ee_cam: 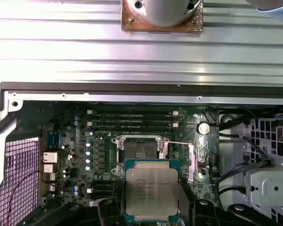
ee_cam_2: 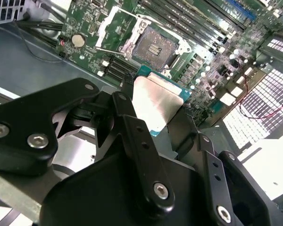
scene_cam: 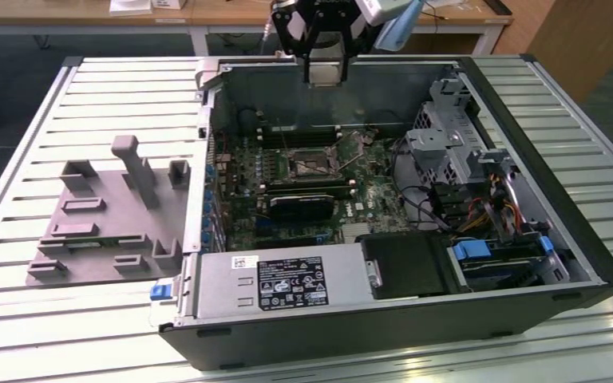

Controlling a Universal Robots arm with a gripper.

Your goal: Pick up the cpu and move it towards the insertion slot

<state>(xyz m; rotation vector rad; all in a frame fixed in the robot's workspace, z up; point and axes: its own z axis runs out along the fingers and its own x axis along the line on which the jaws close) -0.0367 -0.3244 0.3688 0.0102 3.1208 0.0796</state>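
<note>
Lying open on the slatted table (scene_cam: 562, 104), the computer case (scene_cam: 392, 319) holds a green motherboard (scene_cam: 285, 183) with the insertion slot (scene_cam: 313, 161) near its middle, lid raised and dark centre bare. The gripper (ee_cam: 151, 214) is clamped on the cpu (ee_cam: 151, 190), fingers (ee_cam_2: 132, 127) pressing its opposite edges. In both wrist views the chip hangs above the board just beside the slot, silver top showing.
</note>
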